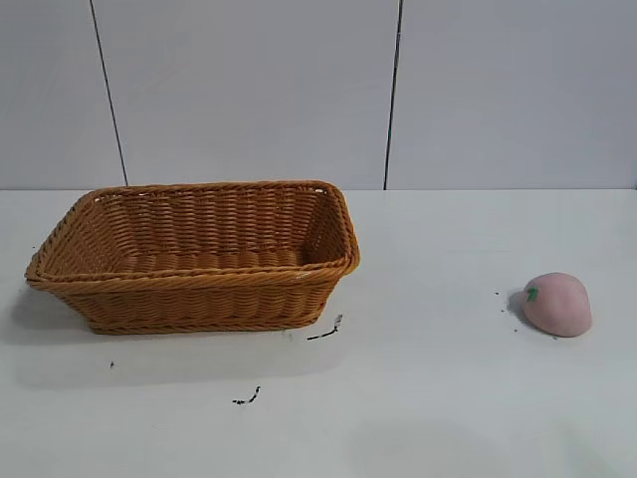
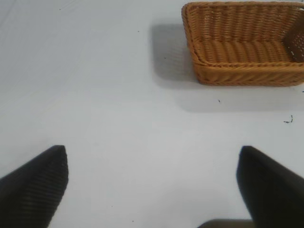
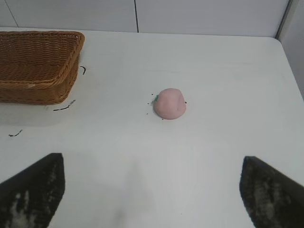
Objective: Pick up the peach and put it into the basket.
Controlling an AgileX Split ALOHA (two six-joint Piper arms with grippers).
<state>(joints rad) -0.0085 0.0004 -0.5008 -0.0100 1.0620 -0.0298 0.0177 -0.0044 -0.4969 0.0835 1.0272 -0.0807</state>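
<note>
The pale pink peach lies on the white table at the right, with a small green stem mark on its left side. It also shows in the right wrist view, well ahead of my right gripper, which is open and empty. The orange-brown wicker basket stands at the left, empty. It shows in the left wrist view, far from my left gripper, which is open and empty above bare table. Neither arm shows in the exterior view.
Small black scuff marks lie on the table in front of the basket's right corner, and another mark nearer the front. The table's far right edge shows in the right wrist view. A grey panelled wall stands behind.
</note>
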